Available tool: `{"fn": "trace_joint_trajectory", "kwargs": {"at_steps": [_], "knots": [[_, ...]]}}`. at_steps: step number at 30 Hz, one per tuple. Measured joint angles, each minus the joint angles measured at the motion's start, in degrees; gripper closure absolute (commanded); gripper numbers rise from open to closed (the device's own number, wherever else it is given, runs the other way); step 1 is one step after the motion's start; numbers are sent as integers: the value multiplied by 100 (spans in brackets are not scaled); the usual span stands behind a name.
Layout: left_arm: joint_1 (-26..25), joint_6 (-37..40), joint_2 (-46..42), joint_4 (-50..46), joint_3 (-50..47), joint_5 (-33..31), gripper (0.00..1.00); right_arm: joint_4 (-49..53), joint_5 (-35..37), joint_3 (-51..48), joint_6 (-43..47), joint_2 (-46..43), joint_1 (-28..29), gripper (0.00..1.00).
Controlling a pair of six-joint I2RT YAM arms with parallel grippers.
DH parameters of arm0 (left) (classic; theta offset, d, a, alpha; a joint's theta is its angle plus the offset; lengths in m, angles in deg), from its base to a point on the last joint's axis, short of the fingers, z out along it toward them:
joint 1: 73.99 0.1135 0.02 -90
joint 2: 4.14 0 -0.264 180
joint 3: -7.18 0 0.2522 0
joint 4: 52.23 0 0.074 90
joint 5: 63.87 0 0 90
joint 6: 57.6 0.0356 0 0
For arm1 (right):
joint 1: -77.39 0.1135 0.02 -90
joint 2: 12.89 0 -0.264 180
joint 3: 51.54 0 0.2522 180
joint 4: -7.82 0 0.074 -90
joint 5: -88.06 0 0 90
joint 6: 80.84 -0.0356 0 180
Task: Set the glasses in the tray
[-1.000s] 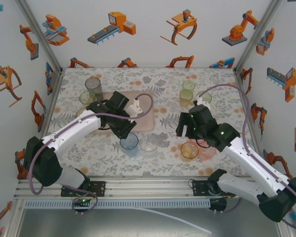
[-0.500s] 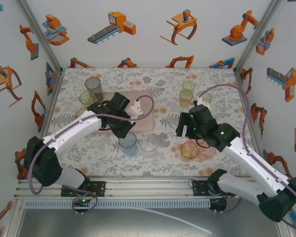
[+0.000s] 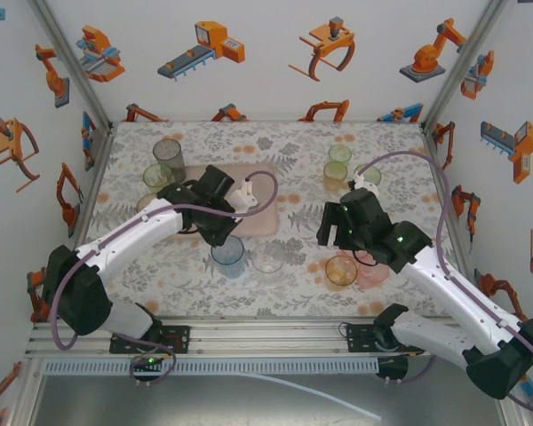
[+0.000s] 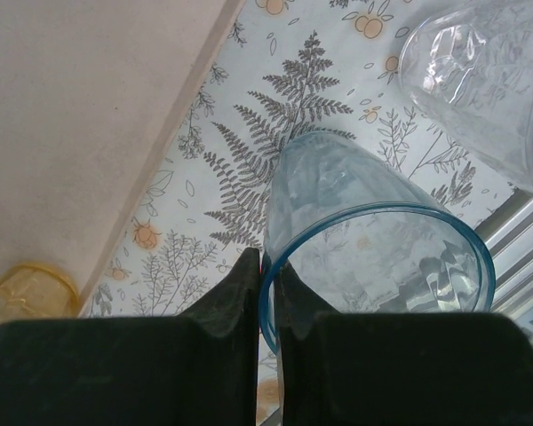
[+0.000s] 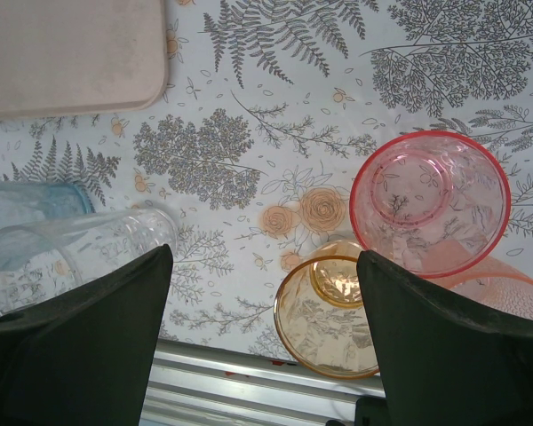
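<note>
Left gripper pinching blue tumbler by the rim, just off the tray.
Top: left arm hides much of the tray; right gripper spread. Left wrist: translucent blue wall pressed between the jaws, near rim cut off by the fingers. Right wrist: fingers wide above amber tumbler and pink tumbler; blue one half hidden behind clear tumbler.

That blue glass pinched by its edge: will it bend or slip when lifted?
The blue glass looks like thin see-through plastic, so probably light and a little bendy. The left gripper pinches only one side of its rim, so it may tilt or swing. Its smooth wall could slip.
</note>
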Motion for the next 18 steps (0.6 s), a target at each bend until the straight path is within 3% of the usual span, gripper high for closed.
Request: {"fn": "trace_joint_trajectory", "kwargs": {"at_steps": [18], "knots": [[7,144,0,-348,527,-367,89,-72,-22,-98,0,0,0,24]]}}
